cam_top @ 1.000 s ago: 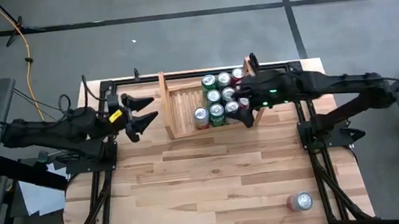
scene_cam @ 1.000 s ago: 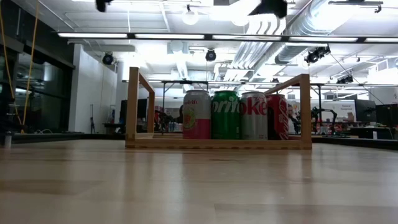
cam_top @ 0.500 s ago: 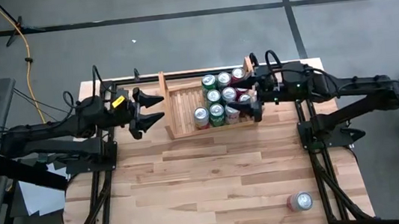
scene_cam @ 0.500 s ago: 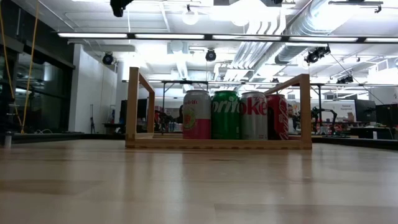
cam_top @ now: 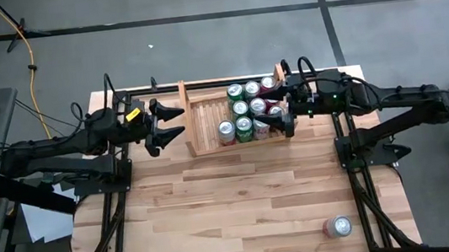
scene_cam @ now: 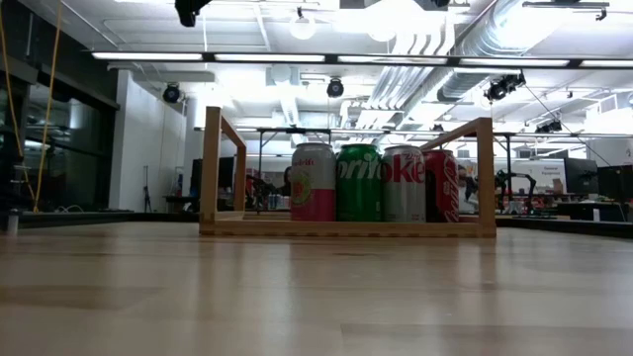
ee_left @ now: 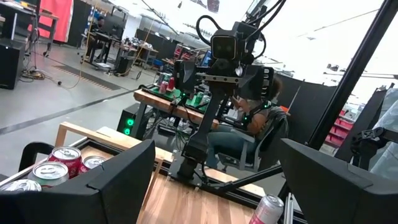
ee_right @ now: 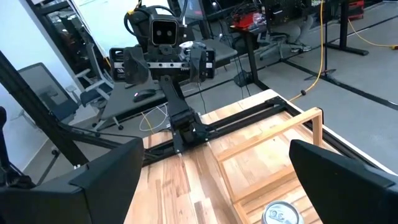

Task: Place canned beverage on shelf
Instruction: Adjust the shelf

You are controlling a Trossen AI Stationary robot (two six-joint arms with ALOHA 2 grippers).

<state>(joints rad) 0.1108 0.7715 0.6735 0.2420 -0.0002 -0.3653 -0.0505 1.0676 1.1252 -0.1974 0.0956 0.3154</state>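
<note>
One loose can (cam_top: 338, 227) sits on the near counter (cam_top: 241, 200) edge, not shelved yet. Further back, the shelf (cam_top: 203, 118) holds about ten cans (cam_top: 242, 107), some hidden. The right end effector (cam_top: 279, 113) has backed off them, released and empty, so that drop looks done. The left end effector (cam_top: 178, 121) also gapes empty.

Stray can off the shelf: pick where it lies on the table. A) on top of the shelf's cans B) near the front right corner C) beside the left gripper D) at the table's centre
B: the stray can lies alone near the table's front right corner, far from the shelf.
</note>
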